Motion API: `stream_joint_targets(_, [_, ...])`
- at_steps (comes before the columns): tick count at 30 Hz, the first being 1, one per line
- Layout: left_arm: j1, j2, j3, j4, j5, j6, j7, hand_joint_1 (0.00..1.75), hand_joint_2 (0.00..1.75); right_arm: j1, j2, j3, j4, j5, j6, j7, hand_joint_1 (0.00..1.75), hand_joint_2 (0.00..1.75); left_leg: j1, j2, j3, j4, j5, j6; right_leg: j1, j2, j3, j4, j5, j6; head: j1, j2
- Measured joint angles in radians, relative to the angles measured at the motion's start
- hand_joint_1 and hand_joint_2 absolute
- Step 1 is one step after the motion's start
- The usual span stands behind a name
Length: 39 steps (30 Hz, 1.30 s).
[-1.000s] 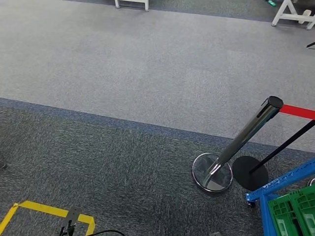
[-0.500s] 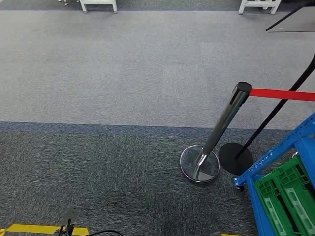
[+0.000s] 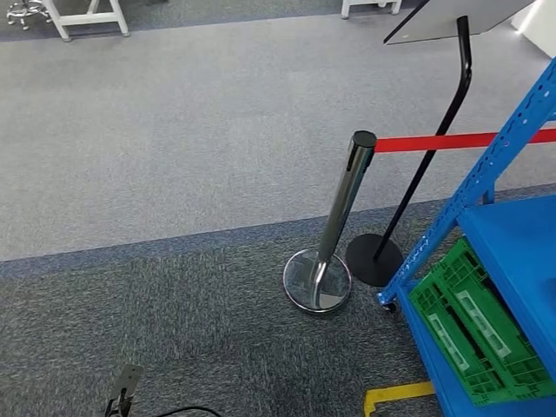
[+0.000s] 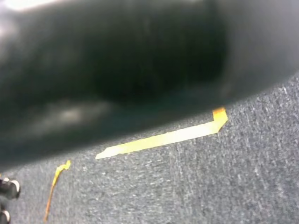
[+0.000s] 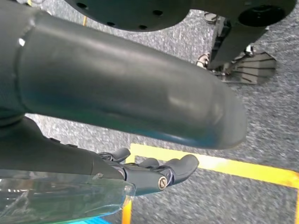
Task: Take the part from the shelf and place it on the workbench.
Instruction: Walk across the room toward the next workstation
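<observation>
The blue shelf (image 3: pixel 488 174) stands at the right of the scene, with a green crate (image 3: pixel 482 326) on its lowest level. Just left of it a chrome post (image 3: pixel 340 213) leans on its round base, a red belt (image 3: pixel 453 140) running right from its top. A black stand (image 3: pixel 426 156) rises beside it. Yellow tape (image 3: pixel 393 395) marks the grey carpet (image 3: pixel 164 156). The right hand (image 5: pixel 148 170) hangs above the floor, fingers loosely extended with nothing in them. I cannot tell the left hand's state.

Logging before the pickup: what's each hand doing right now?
Left hand: cannot tell, barely in frame.
Right hand: open, fingers straight, holding nothing.
</observation>
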Motion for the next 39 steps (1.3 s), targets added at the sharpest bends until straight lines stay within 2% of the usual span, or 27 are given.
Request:
stream_joint_targets(1, [-0.001,0.000,0.000,0.000,0.000,0.000,0.000,0.00,0.00,0.004,0.000,0.000,0.000,0.000,0.000,0.001,0.00,0.00,0.000,0.012,0.002,-0.003,0.002,0.007,-0.001,-0.007,-0.004,0.001,0.000,0.006,0.000,0.000])
stream_joint_targets(2, [-0.001,-0.001,0.000,0.000,-0.001,0.000,0.000,0.00,0.00,0.006,0.000,0.000,0.000,0.002,0.001,0.003,0.00,0.00,0.000,0.024,0.004,-0.007,0.005,0.013,0.000,-0.032,-0.013,0.014,-0.009,0.011,0.003,0.000])
stream_joint_targets(3, [0.000,0.000,0.001,0.000,-0.001,0.000,0.000,0.00,0.00,0.006,0.000,0.000,0.000,0.004,0.001,0.003,0.00,0.00,0.000,0.039,0.005,-0.009,0.006,0.019,0.001,-0.065,-0.031,0.047,-0.029,0.014,0.006,0.000])
stream_joint_targets(4, [0.001,0.001,0.001,0.000,-0.001,0.000,0.000,0.00,0.00,0.004,0.000,0.000,0.000,0.007,0.002,0.004,0.00,0.00,-0.003,0.054,0.007,-0.010,0.006,0.023,0.002,-0.103,-0.056,0.099,-0.060,0.017,0.009,0.000])
stream_joint_targets(5, [0.004,0.002,0.001,0.000,-0.001,0.000,0.000,0.00,0.00,0.000,0.000,0.000,0.000,0.011,0.002,0.004,0.00,0.00,-0.005,0.069,0.007,-0.010,0.004,0.026,0.002,-0.128,-0.087,0.164,-0.095,0.021,0.012,0.000])
stream_joint_targets(7, [0.006,0.003,0.002,0.000,-0.001,0.000,0.000,0.00,0.00,-0.002,0.000,0.000,0.001,0.014,0.003,0.004,0.00,0.00,-0.009,0.101,0.009,-0.010,0.002,0.029,0.001,-0.142,-0.135,0.265,-0.134,0.025,0.011,0.000])
stream_joint_targets(8, [0.005,0.003,0.002,0.000,-0.001,0.000,0.000,0.00,0.00,-0.001,0.000,0.000,0.001,0.014,0.004,0.004,0.00,0.00,-0.009,0.115,0.010,-0.010,0.000,0.029,0.001,-0.144,-0.134,0.269,-0.127,0.027,0.011,0.000])
stream_joint_targets(10, [0.004,0.003,0.002,0.000,-0.001,0.000,0.000,0.00,0.00,0.003,0.000,0.000,0.001,0.014,0.004,0.004,0.00,0.00,-0.009,0.138,0.016,-0.009,-0.004,0.025,0.001,-0.163,-0.075,0.170,-0.073,0.026,0.012,0.000])
stream_joint_targets(12, [0.004,0.003,0.002,0.000,-0.001,0.000,0.000,0.00,0.00,0.001,0.000,0.000,0.001,0.014,0.004,0.004,0.00,0.00,-0.014,0.158,0.024,-0.007,-0.012,0.016,0.004,-0.209,-0.003,0.049,-0.029,0.019,0.011,0.000])
stream_joint_targets(13, [0.004,0.003,0.002,0.000,-0.001,0.000,0.000,0.00,0.00,-0.002,0.000,0.000,0.001,0.014,0.004,0.004,0.00,0.00,-0.017,0.166,0.027,-0.006,-0.015,0.011,0.006,-0.224,0.016,0.018,-0.020,0.014,0.010,0.000])
stream_joint_targets(14, [0.004,0.003,0.002,0.000,-0.001,0.000,0.000,0.00,0.00,-0.003,0.000,0.000,0.001,0.014,0.004,0.004,0.00,0.00,-0.019,0.176,0.030,-0.007,-0.016,0.006,0.008,-0.225,0.020,0.009,-0.018,0.008,0.009,0.000])
stream_joint_targets(16, [0.001,0.003,0.002,0.000,0.000,0.000,0.000,0.00,0.00,-0.002,0.000,0.000,0.001,0.014,0.004,0.005,0.00,0.00,-0.016,0.186,0.035,-0.008,-0.019,-0.005,0.008,-0.200,0.019,0.005,-0.012,-0.004,0.008,0.000])
stream_joint_targets(17, [0.000,0.003,0.002,0.000,0.000,0.000,0.000,0.00,0.00,-0.001,0.000,0.000,0.001,0.014,0.004,0.006,0.00,0.00,-0.014,0.179,0.035,-0.005,-0.023,-0.010,0.006,-0.190,0.019,0.002,-0.010,-0.009,0.008,0.000])
stream_joint_targets(18, [-0.001,0.002,0.002,0.000,0.000,0.000,0.000,0.00,0.00,-0.001,0.000,0.000,0.002,0.014,0.005,0.007,0.00,0.00,-0.012,0.157,0.025,0.020,-0.042,-0.015,0.003,-0.178,0.020,0.000,-0.007,-0.016,0.006,0.000])
stream_joint_targets(21, [0.003,0.001,0.001,0.000,0.001,-0.001,0.000,0.00,0.00,-0.005,0.000,0.000,0.002,0.014,0.006,0.007,0.00,0.00,-0.010,0.094,-0.061,0.201,-0.130,-0.022,-0.002,-0.139,0.019,-0.002,-0.003,-0.028,-0.001,0.000])
stream_joint_targets(22, [0.004,0.001,0.001,0.000,0.002,-0.001,0.000,0.00,0.00,-0.005,0.000,0.000,0.002,0.014,0.006,0.007,0.00,0.00,-0.009,0.091,-0.088,0.249,-0.142,-0.022,-0.002,-0.124,0.019,-0.002,-0.003,-0.029,-0.001,0.000])
stream_joint_targets(23, [0.005,0.001,0.002,0.000,0.002,-0.001,0.000,0.00,0.00,-0.004,0.000,0.000,0.002,0.014,0.006,0.007,0.00,0.00,-0.009,0.088,-0.101,0.266,-0.134,-0.022,-0.003,-0.108,0.019,-0.002,-0.003,-0.029,-0.001,0.000])
stream_joint_targets(25, [0.005,0.002,0.002,0.000,0.002,-0.001,0.000,0.00,0.00,-0.002,0.000,0.000,0.002,0.014,0.007,0.007,0.00,0.00,-0.006,0.079,-0.076,0.194,-0.072,-0.022,-0.005,-0.078,0.020,-0.002,-0.001,-0.025,-0.001,0.000])
stream_joint_targets(27, [0.004,0.002,0.002,0.000,0.002,-0.001,0.000,0.00,0.00,-0.003,0.000,0.000,0.001,0.014,0.008,0.007,0.00,0.00,0.002,0.036,-0.021,0.066,-0.015,-0.023,-0.006,-0.050,0.016,0.001,0.001,-0.015,-0.002,0.000])
stream_joint_targets(29, [0.002,0.001,0.002,0.000,0.002,-0.001,0.000,0.00,0.00,-0.004,0.000,0.000,0.001,0.014,0.008,0.007,0.00,0.00,0.006,0.007,0.005,0.002,-0.004,-0.018,-0.006,-0.026,0.007,0.002,0.003,-0.001,-0.002,0.000])
stream_joint_targets(31, [0.000,0.000,0.002,0.000,0.003,0.000,0.000,0.00,0.00,0.003,0.000,0.000,0.001,0.015,0.008,0.007,0.00,0.00,0.004,0.024,0.007,-0.004,-0.004,-0.003,-0.009,-0.012,-0.003,-0.004,0.007,0.012,-0.002,0.000])
stream_joint_targets(33, [-0.001,-0.001,0.002,0.000,0.003,0.000,0.000,0.00,0.00,0.009,0.000,0.000,0.002,0.015,0.008,0.008,0.00,0.00,0.004,0.045,0.008,-0.007,-0.001,0.013,-0.007,-0.051,-0.021,0.025,-0.014,0.021,0.003,0.000])
stream_joint_targets(35, [0.002,0.000,0.004,0.000,0.003,0.000,0.000,0.00,0.00,0.006,0.000,0.000,0.002,0.015,0.008,0.008,0.00,0.00,0.000,0.071,0.009,-0.008,-0.001,0.024,-0.005,-0.114,-0.069,0.130,-0.075,0.024,0.008,0.000])
stream_joint_targets(36, [0.004,0.000,0.005,0.000,0.002,0.000,0.000,0.00,0.00,0.003,0.000,0.000,0.002,0.015,0.008,0.008,0.00,0.00,-0.004,0.085,0.009,-0.008,-0.002,0.027,-0.005,-0.131,-0.101,0.198,-0.109,0.025,0.010,0.000])
stream_joint_targets(37, [0.005,0.001,0.007,0.000,0.002,0.000,0.000,0.00,0.00,0.002,0.000,0.000,0.002,0.015,0.008,0.008,0.00,0.00,-0.006,0.099,0.009,-0.008,-0.004,0.029,-0.005,-0.139,-0.125,0.251,-0.130,0.026,0.009,0.000])
stream_joint_targets(38, [0.005,0.000,0.008,0.000,0.001,0.000,0.000,0.00,0.00,0.002,0.000,0.000,0.002,0.015,0.008,0.008,0.00,0.00,-0.008,0.112,0.010,-0.008,-0.005,0.029,-0.005,-0.142,-0.135,0.275,-0.134,0.026,0.010,0.000])
stream_joint_targets(39, [0.005,0.000,0.009,0.000,0.001,0.000,0.000,0.00,0.00,0.004,0.000,0.000,0.002,0.015,0.008,0.008,0.00,0.00,-0.009,0.124,0.012,-0.008,-0.007,0.029,-0.005,-0.145,-0.123,0.260,-0.119,0.025,0.010,0.000])
